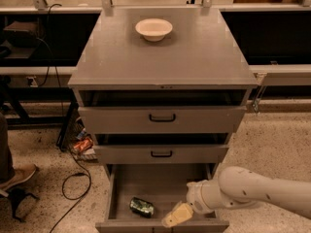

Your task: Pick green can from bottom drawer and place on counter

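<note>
One green can (141, 207) lies on its side in the open bottom drawer (160, 181), on the near left part of the grey floor and close to the front wall. The hand (177, 214) hangs just to the right of it at the drawer's near edge, close to the can but not touching it. The hand is spread wide open. The pale arm (252, 191) reaches in from the right.

The can is probably light and thin-walled. It should be stiff enough for a firm grip, yet likely to dent if squeezed hard. Its printed skin looks smooth, so it could slip, and lying down it may roll if nudged from one side.

The best hold would be across the middle of the round body, away from the shiny ends, taken from above and squarely. The near drawer wall leaves little room on that side, so coming down from above seems safer than coming in from the front.

Far above, the tabletop (194, 57) has a white bowl (153, 29) towards its far edge.
</note>
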You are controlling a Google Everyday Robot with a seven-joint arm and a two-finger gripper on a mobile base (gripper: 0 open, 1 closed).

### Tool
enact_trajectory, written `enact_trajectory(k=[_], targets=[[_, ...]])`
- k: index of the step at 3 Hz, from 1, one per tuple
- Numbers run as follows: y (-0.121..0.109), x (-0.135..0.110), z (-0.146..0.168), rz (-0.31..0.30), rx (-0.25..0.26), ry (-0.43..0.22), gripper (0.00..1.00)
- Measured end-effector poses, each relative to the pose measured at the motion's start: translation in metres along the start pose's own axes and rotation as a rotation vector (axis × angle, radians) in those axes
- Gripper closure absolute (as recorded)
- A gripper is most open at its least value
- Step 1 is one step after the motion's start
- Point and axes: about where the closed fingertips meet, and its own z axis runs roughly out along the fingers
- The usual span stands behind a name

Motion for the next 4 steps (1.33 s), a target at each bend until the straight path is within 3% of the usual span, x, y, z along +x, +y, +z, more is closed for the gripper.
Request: enact_trajectory(k=[1,2,3,4], targets=[[-0.047,-0.005,0.052,0.017,-0.012,-0.02,0.0],[-0.079,-0.005,0.094,0.039,-0.014,-0.053,0.0],[-0.093,0.009,0.136,0.072,-0.011,-0.077,0.0],[-0.093,0.009,0.136,0.072,-0.011,-0.077,0.0]])
